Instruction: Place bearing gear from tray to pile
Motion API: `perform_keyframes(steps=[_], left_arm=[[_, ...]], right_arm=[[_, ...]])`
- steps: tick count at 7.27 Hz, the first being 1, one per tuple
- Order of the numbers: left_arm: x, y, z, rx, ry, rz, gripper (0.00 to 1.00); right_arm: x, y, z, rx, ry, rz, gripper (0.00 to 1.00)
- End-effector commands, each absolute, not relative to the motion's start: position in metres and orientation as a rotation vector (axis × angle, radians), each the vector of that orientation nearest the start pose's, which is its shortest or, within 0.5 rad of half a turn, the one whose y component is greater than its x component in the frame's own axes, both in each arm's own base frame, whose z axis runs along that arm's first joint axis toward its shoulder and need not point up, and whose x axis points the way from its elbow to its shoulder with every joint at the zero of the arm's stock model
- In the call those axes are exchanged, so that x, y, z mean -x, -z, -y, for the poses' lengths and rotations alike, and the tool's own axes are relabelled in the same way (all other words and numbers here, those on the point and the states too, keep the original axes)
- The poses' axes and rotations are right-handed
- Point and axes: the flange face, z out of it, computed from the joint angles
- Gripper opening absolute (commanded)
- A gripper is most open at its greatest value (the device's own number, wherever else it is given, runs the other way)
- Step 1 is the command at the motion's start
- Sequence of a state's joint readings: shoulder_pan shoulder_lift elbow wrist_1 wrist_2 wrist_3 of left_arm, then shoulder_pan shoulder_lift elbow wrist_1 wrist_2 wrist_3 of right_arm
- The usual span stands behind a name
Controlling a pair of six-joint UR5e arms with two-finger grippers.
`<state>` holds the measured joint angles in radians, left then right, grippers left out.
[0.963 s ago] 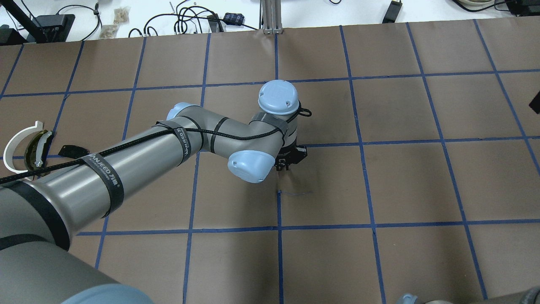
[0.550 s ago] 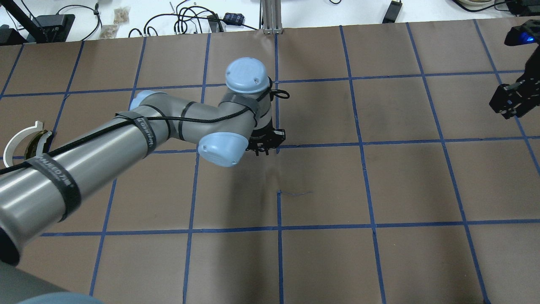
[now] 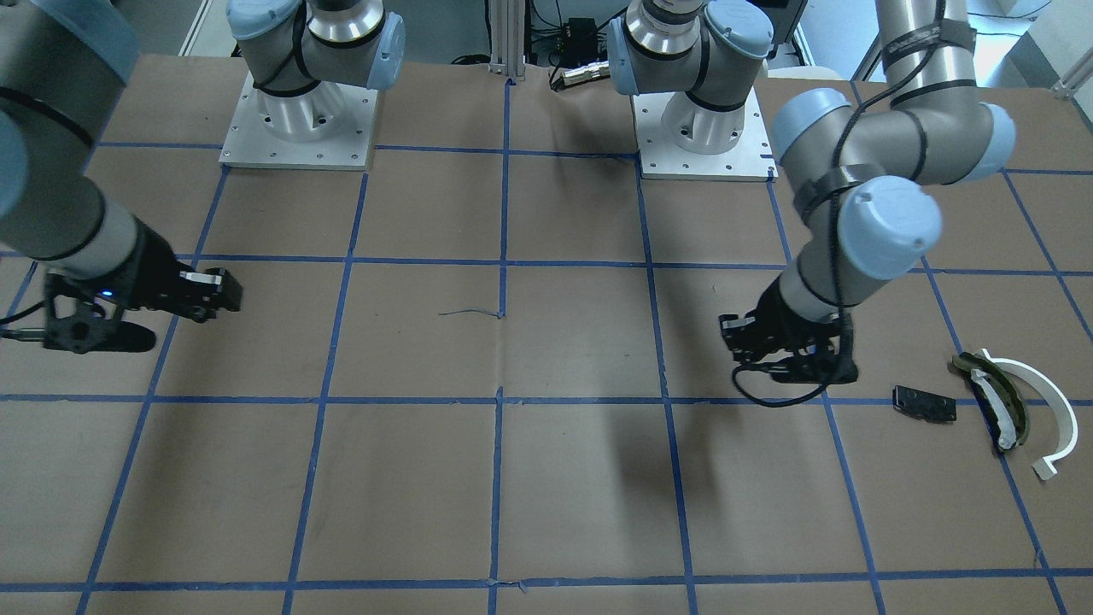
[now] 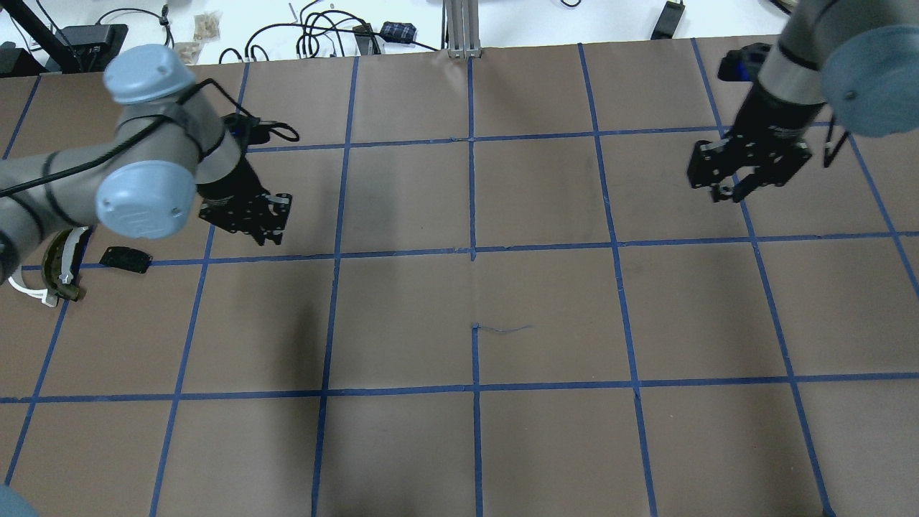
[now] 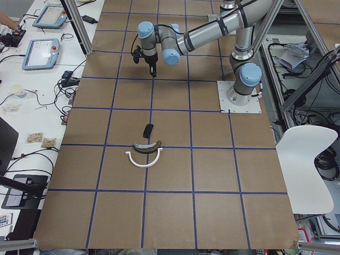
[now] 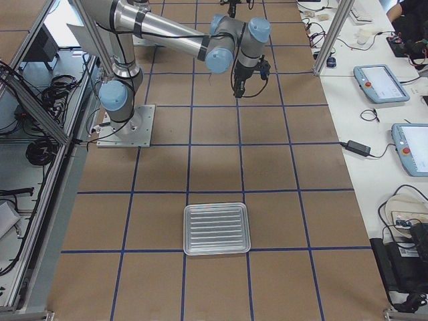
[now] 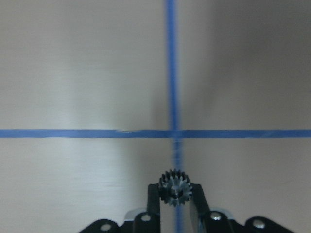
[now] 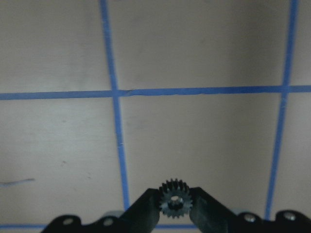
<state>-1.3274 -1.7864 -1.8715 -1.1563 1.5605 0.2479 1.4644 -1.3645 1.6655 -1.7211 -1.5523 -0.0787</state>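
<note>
Left gripper (image 4: 268, 235): we record it pinching the tiny black toothed bearing gear (image 7: 175, 188) between its fingertips, over the brown table (image 4: 546, 445), near the pile (image 3: 995, 401) but not touching it. Right gripper (image 4: 729, 194): we note it clamped on a second gear (image 8: 175, 199), well apart.

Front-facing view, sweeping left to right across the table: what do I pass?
right gripper, shut on a bearing gear → thin scribble mark on the paper → left gripper, shut on a second bearing gear → flat black plate → olive curved piece → white arc
</note>
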Motion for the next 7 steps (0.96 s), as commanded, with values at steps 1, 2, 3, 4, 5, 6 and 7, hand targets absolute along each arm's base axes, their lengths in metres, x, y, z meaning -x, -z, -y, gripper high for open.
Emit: perform_keyframes(steps=[1,2,3,4,5,6,7], left_arm=[[-0.133,-0.25,0.492,0.019,-0.165,-3.188,0.0],[-0.168,-0.228,0.465,0.056,-0.203,-3.214,0.0],[-0.195,-0.22,0.45,0.068,-0.156,-3.203,0.0],[-0.217,-0.211,0.448,0.059,-0.11,-3.191,0.0],[-0.222,-0.203,0.449,0.058,-0.118,-3.192,0.0],[-0.223,-0.192,0.448,0.061,-0.144,-3.205,0.0],[-0.227,-0.193,0.452,0.061,-0.124,-3.197,0.37]], right_arm=[[-0.255,-0.28,0.541,-0.093,-0.158,-3.137,0.0],[-0.299,-0.253,0.54,-0.109,-0.069,-3.136,0.0],[-0.331,-0.224,0.536,-0.132,-0.042,-3.129,0.0],[-0.355,-0.2,0.535,-0.136,0.024,-3.113,0.02],[-0.366,-0.189,0.535,-0.119,0.104,-3.101,0.13],[-0.366,-0.186,0.534,-0.121,0.112,-3.104,0.47],[-0.364,-0.183,0.532,-0.122,0.106,-3.109,0.91]])
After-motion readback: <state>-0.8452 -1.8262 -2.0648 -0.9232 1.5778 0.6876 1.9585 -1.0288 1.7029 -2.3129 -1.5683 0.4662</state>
